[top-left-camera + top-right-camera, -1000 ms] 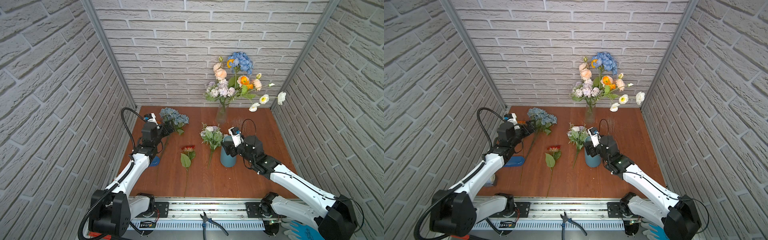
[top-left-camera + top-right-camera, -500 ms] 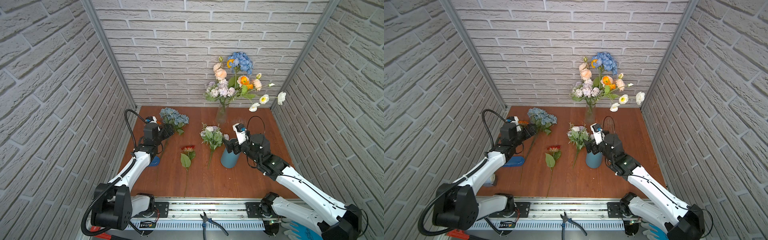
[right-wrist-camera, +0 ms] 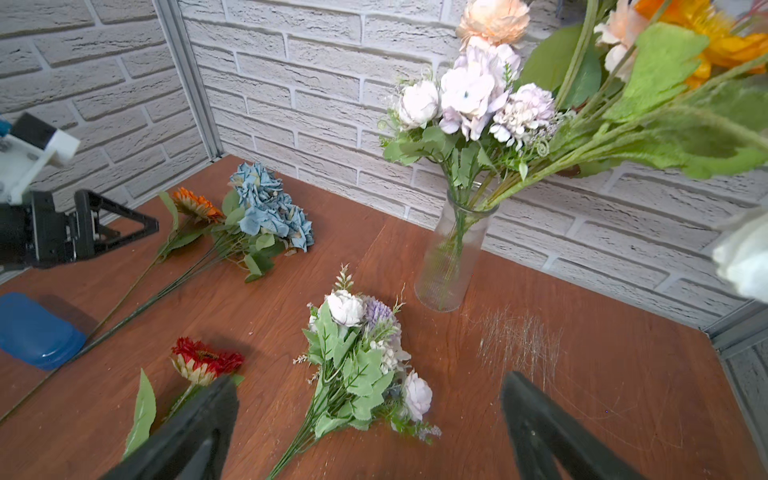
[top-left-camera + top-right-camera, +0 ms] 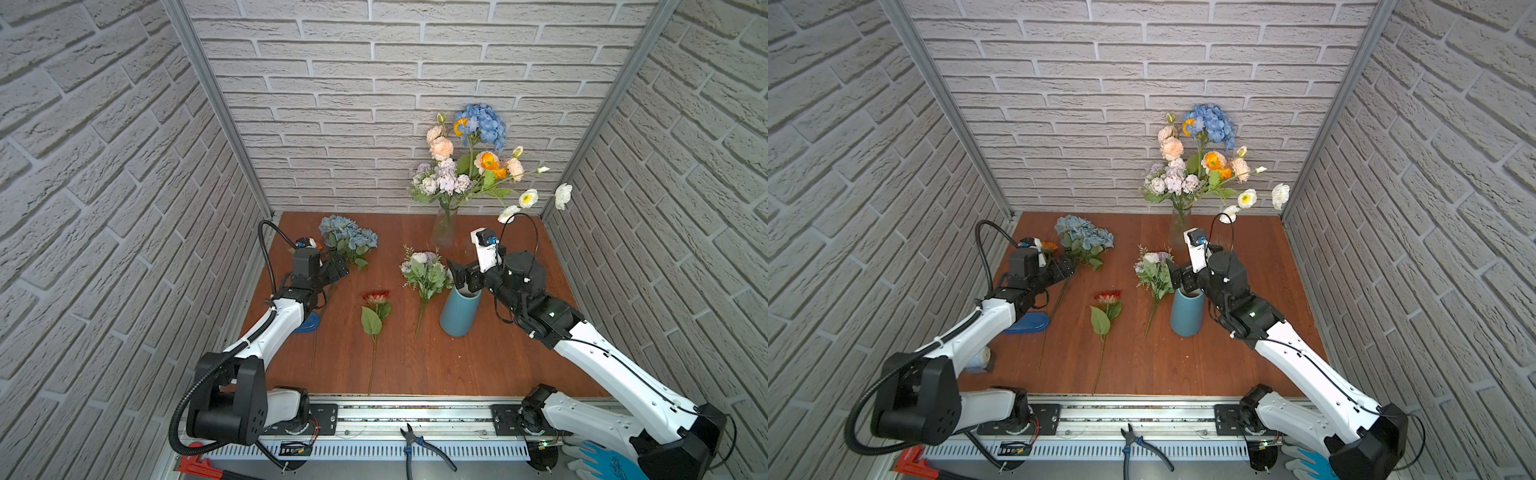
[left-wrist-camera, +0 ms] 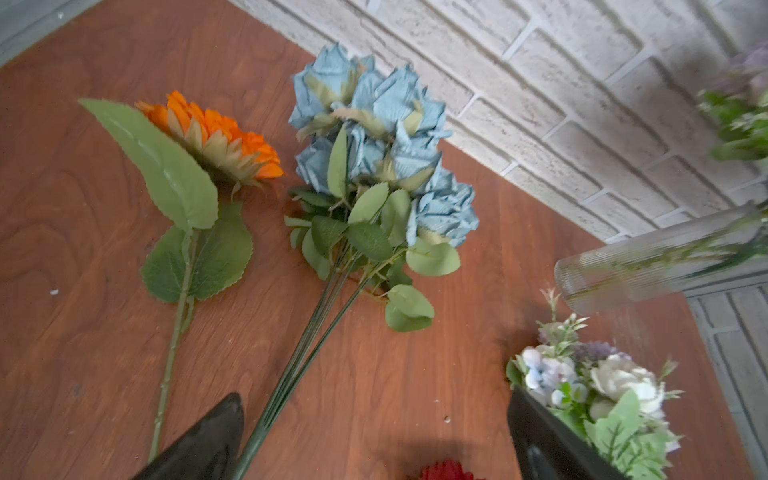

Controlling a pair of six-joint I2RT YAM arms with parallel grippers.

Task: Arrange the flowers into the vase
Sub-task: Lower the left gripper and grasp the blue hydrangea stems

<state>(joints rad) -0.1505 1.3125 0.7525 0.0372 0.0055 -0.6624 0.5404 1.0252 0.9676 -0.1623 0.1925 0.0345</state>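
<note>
My left tool [image 4: 338, 266] [image 5: 374, 399]: jaws spread wide, gripping nothing. The stems of the blue hydrangea bunch [image 4: 348, 236] [image 5: 382, 137] run between its fingers, close to one finger [image 5: 208, 440]; I cannot tell if they touch. The bunch lies flat on the table [image 4: 490, 365], head toward the back wall. The orange daisy [image 5: 216, 137] [image 4: 1049, 247] lies just beside it, on the side nearer the left wall, and is partly hidden behind my left wrist in both top views.

My right tool [image 4: 457, 276] [image 3: 370, 380]: jaws wide apart too, empty. In both top views it hangs over the mouth of the blue vase [image 4: 459, 318] [image 4: 1187, 318], which stands upright mid-table. The lilac-white bunch [image 4: 424, 272] [image 3: 361, 357] lies flat just left of the blue vase. The red daisy [image 4: 376, 298] [image 3: 205, 359] lies flat between that bunch and the hydrangea stems, apart from both.

The glass vase [image 4: 444, 228] [image 3: 451, 257] stands upright near the back wall. It holds the bouquet [image 4: 465, 166]: blue hydrangea, peach roses, a lilac-white cluster, orange blooms, and white poppies leaning out to the right.
</note>
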